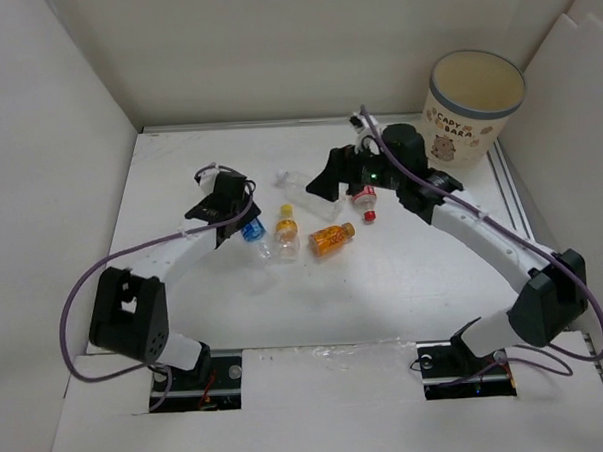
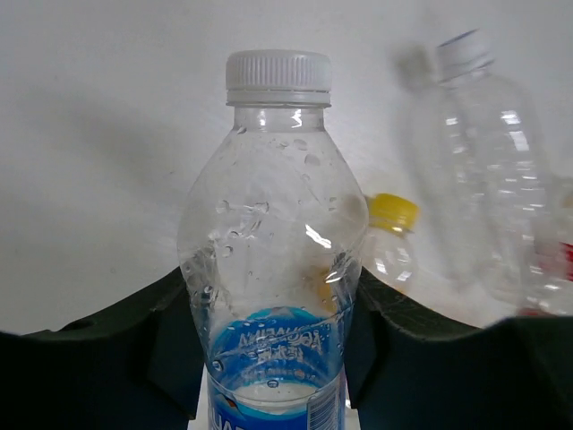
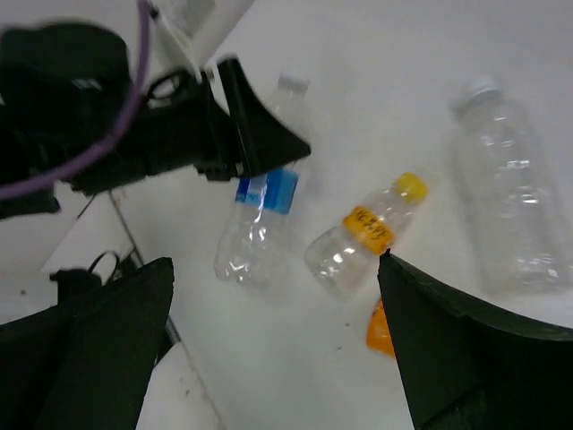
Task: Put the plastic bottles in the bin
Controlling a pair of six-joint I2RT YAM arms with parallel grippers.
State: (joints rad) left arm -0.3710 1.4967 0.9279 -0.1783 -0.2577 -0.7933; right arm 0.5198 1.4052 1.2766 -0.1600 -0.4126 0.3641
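Note:
My left gripper (image 1: 241, 221) (image 2: 273, 358) is shut on a clear blue-labelled bottle (image 1: 254, 233) (image 2: 273, 269) (image 3: 253, 228) that is held above the table, with its fingers (image 2: 152, 349) pressed on both sides just above the label. Beside it lie a yellow-capped bottle (image 1: 286, 234) (image 2: 392, 242) (image 3: 367, 237) and an orange bottle (image 1: 332, 240) (image 3: 380, 328). A plain clear bottle (image 1: 305, 194) (image 2: 488, 179) (image 3: 510, 197) lies farther back. A red-capped bottle (image 1: 364, 199) sits under my right arm. My right gripper (image 1: 325, 185) (image 3: 277, 358) hangs open above the bottles, holding nothing. The bin (image 1: 474, 103) stands at the back right.
White walls close in the table on the left, back and right. A metal rail (image 1: 508, 192) runs along the right edge near the bin. The left arm's purple cable (image 1: 79, 286) loops over the table's left side.

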